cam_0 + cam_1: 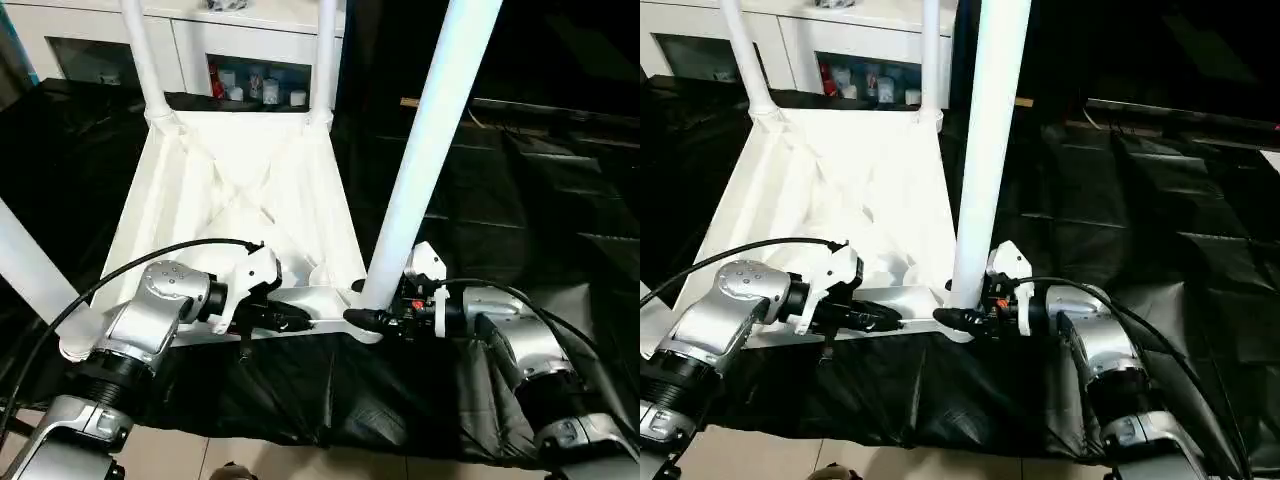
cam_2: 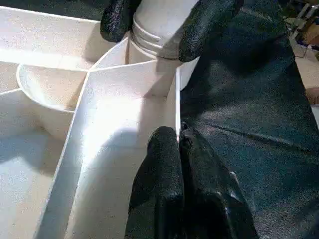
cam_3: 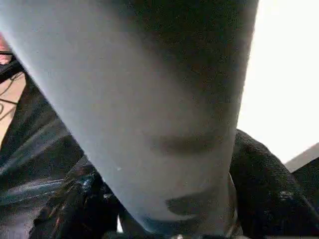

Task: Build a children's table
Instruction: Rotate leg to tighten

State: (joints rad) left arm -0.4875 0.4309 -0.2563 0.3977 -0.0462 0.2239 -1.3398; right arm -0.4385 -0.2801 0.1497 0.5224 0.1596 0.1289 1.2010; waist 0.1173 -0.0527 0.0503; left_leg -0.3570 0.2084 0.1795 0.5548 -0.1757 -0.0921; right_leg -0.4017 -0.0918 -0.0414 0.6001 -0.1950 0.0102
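On the black-draped bench, we are seeing the upturned tabletop (image 1: 240,190) carrying four legs. Left gripper (image 1: 290,318) is pinching its near rim; right gripper (image 1: 372,318) is straddling the near-right leg (image 1: 425,150), probably seating the last one.

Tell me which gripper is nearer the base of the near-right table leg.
Right. The right gripper has its fingers on either side of the near-right leg at its base. The left gripper sits beside it, pinching the tabletop rim.
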